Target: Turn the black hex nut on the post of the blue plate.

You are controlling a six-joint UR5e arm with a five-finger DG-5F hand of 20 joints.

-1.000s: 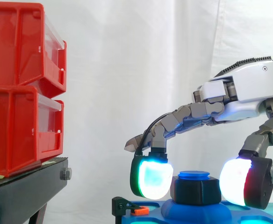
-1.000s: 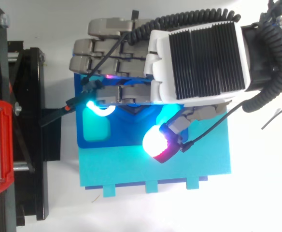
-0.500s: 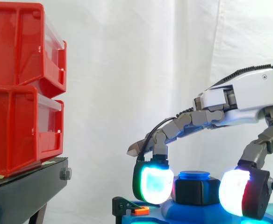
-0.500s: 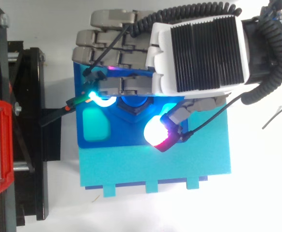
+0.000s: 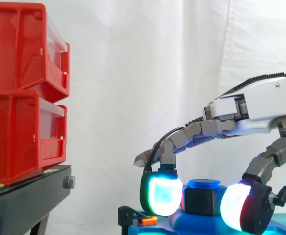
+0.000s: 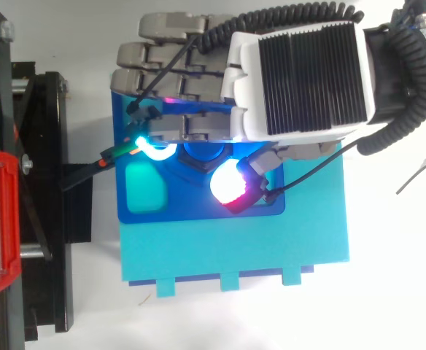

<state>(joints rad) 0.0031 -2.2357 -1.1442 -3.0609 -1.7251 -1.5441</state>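
The black hex nut (image 5: 202, 200) on the post (image 5: 204, 184) of the blue plate (image 6: 191, 208) is pinched between glowing pads (image 5: 162, 196) of the hand (image 5: 260, 105) (set on opposite sides, apparently for turning purchase).

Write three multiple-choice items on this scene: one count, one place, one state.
1. Red plastic bins stacked on the black stand: A one, B two, C four.
2. The black hex nut sits: A in a bin, B on the stand, C on the blue plate's post.
3. The robot hand is: A pinching the nut between glowing pads, B flat open above it, C holding a bin.
Answers: 1 B, two bins show, one atop the other; 2 C, the nut rings the post under its blue cap; 3 A, a pad meets the nut on each side.
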